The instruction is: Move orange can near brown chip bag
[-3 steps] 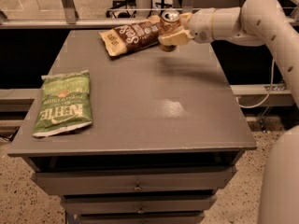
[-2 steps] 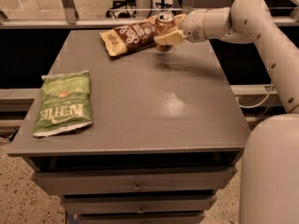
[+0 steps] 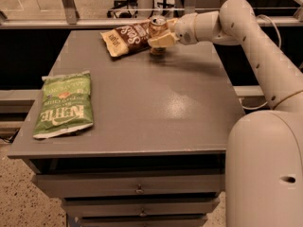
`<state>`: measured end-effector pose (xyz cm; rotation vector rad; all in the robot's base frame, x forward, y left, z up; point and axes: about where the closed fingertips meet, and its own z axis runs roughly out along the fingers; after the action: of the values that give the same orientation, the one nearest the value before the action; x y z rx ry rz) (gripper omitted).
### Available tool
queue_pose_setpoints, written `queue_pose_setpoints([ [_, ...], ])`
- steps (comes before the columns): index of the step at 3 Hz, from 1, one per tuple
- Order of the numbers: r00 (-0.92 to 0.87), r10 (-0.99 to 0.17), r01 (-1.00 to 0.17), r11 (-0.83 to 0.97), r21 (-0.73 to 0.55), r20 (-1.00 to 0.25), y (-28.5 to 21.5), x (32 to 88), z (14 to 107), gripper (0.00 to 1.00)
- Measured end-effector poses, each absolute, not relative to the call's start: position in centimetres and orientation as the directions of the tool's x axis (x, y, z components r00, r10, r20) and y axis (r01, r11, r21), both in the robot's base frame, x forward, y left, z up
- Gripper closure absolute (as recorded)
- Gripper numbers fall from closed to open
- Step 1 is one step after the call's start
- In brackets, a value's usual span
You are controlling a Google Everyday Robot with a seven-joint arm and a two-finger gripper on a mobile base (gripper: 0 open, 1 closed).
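The brown chip bag (image 3: 127,38) lies flat at the far edge of the grey table (image 3: 142,108), with white script lettering. The orange can (image 3: 157,26) stands upright at the bag's right end, its silver top showing. My gripper (image 3: 161,36) reaches in from the right on a white arm and is opening around the can, its tan fingers (image 3: 163,40) wrapping the can's lower body. I cannot tell whether the can rests on the table or hangs just above it.
A green chip bag (image 3: 64,104) with white lettering lies near the table's left edge. The table has drawers (image 3: 137,188) below its front. My white base (image 3: 265,174) stands at the right front corner. A rail and chair legs are behind the table.
My arm has carried the can a little to the left and down, so it now sits closer to the brown bag's right end.
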<state>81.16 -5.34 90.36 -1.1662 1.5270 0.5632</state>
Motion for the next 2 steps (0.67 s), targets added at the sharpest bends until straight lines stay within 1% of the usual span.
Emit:
queue_pose_setpoints([
  [2, 0.034, -0.363, -0.898, 0.397, -0.188, -0.931, -3.65, 82.00, 88.76, 0.30],
])
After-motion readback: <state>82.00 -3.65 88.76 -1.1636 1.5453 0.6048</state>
